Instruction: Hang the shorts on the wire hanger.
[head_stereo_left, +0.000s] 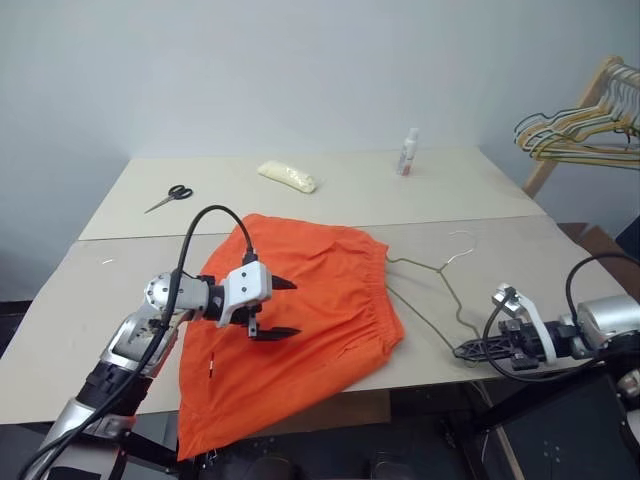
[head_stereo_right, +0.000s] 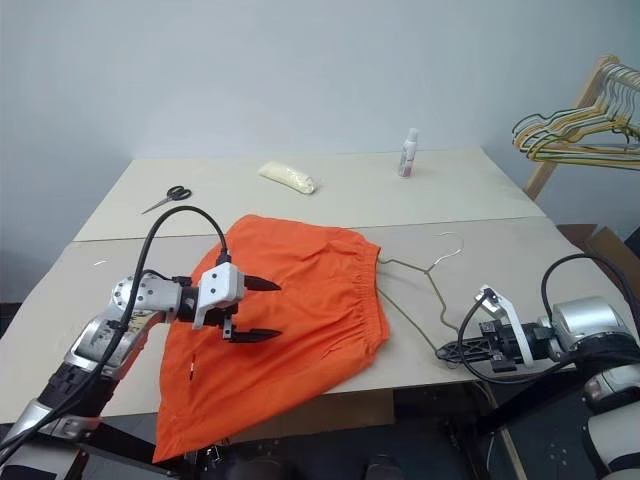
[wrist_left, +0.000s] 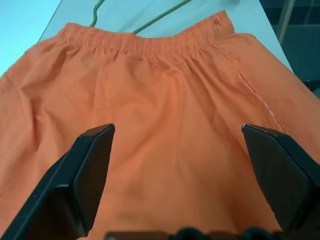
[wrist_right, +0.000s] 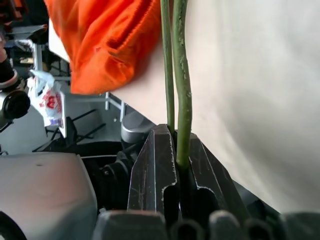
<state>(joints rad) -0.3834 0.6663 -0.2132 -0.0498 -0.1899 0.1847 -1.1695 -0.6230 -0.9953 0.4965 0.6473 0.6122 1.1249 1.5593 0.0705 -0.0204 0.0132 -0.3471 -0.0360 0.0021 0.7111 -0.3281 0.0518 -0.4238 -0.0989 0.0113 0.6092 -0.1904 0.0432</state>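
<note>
The orange shorts (head_stereo_left: 290, 330) lie flat on the table (head_stereo_left: 90, 300), one leg drooping over the near edge, limp and light (they'll sag, so take the elastic waistband). The left gripper (head_stereo_left: 280, 307) hovers above them, spread wide. The right gripper (wrist_right: 176, 155) pinches the thin, springy wire hanger (head_stereo_left: 440, 290), which pokes under the waistband.

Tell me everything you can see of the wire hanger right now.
The wire hanger is a thin olive-grey wire triangle with a small pale hook, held a little above the beige table to the right of the shorts. Its far end runs under the shorts' gathered waistband. The near corner reaches the table's front edge, where the right gripper is shut on its wire. The left gripper hangs open above the shorts, clear of it.
</note>
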